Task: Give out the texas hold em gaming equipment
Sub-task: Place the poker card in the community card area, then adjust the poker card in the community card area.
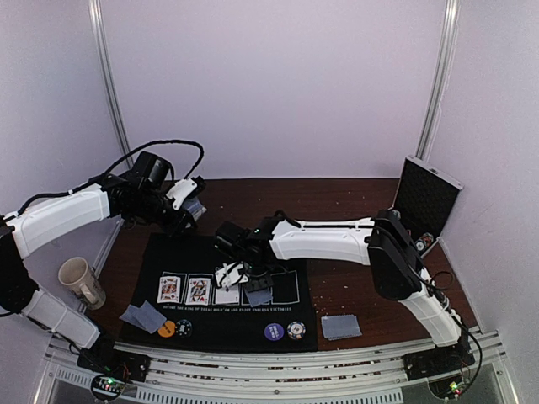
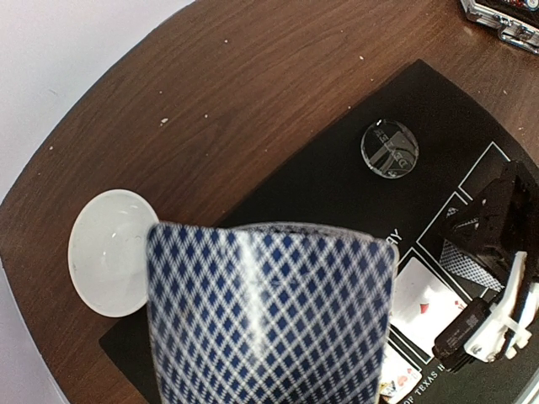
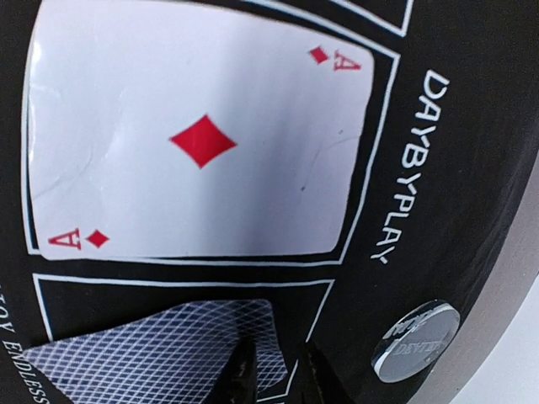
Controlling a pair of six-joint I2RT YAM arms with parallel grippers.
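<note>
Black mat (image 1: 168, 252) first: my right gripper (image 1: 231, 275) stands narrowly parted over the face-down card (image 3: 152, 353), lower left of its wrist view; a sticking pad could drag it off its box. Farther back, my left gripper (image 1: 187, 204) pinches a stack of cards; it may slip.

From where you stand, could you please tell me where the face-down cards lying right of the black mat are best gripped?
Probably the two long edges of the cards, pinched across the narrow width from straight above. They lie flat on the bare table beside the mat, so only the thin edges offer any hold.
</note>
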